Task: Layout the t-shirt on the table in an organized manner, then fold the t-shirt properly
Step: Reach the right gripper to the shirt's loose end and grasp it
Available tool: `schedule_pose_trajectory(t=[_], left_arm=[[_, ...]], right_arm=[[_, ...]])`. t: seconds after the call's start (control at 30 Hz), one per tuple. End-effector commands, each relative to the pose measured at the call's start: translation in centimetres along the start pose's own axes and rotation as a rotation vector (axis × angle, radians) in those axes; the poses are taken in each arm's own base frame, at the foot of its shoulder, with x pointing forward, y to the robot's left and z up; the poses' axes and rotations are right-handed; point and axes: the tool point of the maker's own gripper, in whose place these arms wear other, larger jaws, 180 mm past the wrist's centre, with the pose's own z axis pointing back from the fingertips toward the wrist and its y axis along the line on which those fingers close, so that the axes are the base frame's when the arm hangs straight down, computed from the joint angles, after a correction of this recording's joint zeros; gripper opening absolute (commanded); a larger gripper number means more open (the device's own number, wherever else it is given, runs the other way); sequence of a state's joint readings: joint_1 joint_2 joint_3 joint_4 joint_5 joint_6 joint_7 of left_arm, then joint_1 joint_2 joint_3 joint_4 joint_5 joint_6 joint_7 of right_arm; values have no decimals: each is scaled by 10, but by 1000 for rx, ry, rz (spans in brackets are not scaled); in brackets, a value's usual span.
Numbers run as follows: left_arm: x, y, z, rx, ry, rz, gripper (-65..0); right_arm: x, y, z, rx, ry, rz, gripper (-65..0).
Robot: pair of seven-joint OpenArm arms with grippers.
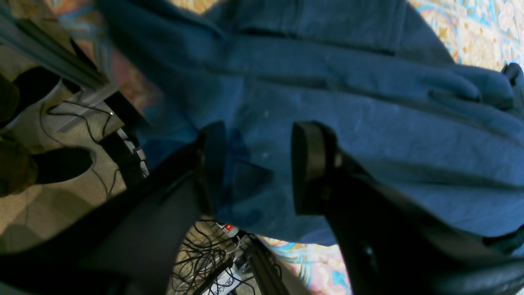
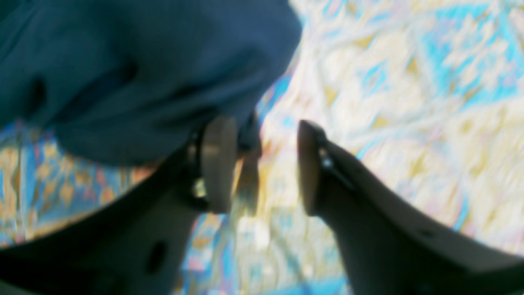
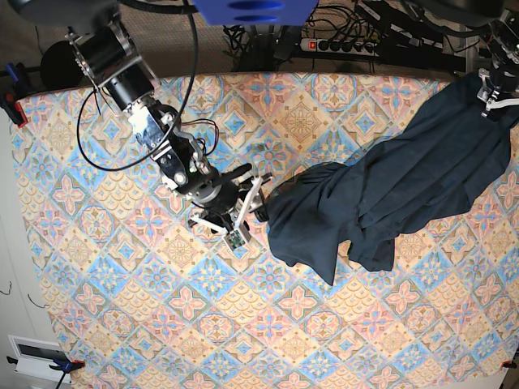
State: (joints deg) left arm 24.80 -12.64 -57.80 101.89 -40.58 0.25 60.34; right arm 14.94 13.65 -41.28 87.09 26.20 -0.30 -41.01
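Table [image 3: 146,324]: large top covered in a cloth of pink, blue and yellow diamond tiles with floral motifs. Lying on it: one dark navy t-shirt [image 3: 389,194], crumpled and stretched in a diagonal band from near the centre out to the far right corner, where it reaches the table's edge.

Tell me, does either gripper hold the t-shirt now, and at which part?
Nothing is held. The right gripper stands open beside the t-shirt, over the table. The left gripper stands open over the t-shirt's far edge, not clamped.
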Motion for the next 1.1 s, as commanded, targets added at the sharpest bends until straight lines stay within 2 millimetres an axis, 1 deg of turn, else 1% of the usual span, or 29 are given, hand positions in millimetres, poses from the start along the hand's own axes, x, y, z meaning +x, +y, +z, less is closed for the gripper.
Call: schedule_pose_trajectory(t=[0.0, 0.03, 0.1, 0.2, 0.3, 0.33, 0.47, 0.57, 0.63, 0.7, 0.77, 0.8, 0.87, 0.93, 0.97, 1.07], left_arm=[[11, -5, 2, -13, -31, -26, -392], [8, -8, 1, -20, -19, -34, -392], [0, -7, 1, -18, 4, -50, -392], [-4, -9, 0, -23, 15, -55, -392], [-8, -9, 0, -24, 21, -46, -392], [-9, -10, 0, -24, 21, -44, -392], [-11, -10, 0, -25, 25, -39, -392], [-13, -10, 0, -26, 27, -33, -392], [-13, -11, 0, -27, 26, -33, -392], [-12, -11, -1, -29, 24, -32, -392], [-12, -12, -1, -31, 22, -32, -392], [-11, -13, 0, -33, 20, -34, -392], [-15, -20, -3, -48, 29, -46, -392], [-18, -23, -4, -55, 38, -53, -392], [-18, -23, -4, -56, 39, -54, -392], [-17, -25, -4, -60, 36, -57, -392]], right_arm=[[28, 0, -2, 3, -65, 26, -362], [32, 2, -8, 8, -62, 36, -341], [38, 9, -17, 22, -53, 53, -317], [39, 11, -26, 24, -36, 61, -315], [44, 10, -35, 18, -28, 55, -313], [42, 12, -38, 24, -22, 54, -313], [42, 32, -44, 111, -13, 86, -316], [34, 34, -48, 137, 12, 102, -316], [32, 33, -48, 138, 18, 102, -325], [32, 33, -48, 138, 19, 99, -377], [33, 29, -49, 130, 13, 88, -484], [39, 24, -48, 120, -10, 72, -546], [46, 16, -46, 106, -36, 51, -644], [56, 6, -42, 87, -67, 24, -648], [62, 0, -40, 78, -83, 11, -637], [91, -17, -24, 47, -175, -22, -639]])
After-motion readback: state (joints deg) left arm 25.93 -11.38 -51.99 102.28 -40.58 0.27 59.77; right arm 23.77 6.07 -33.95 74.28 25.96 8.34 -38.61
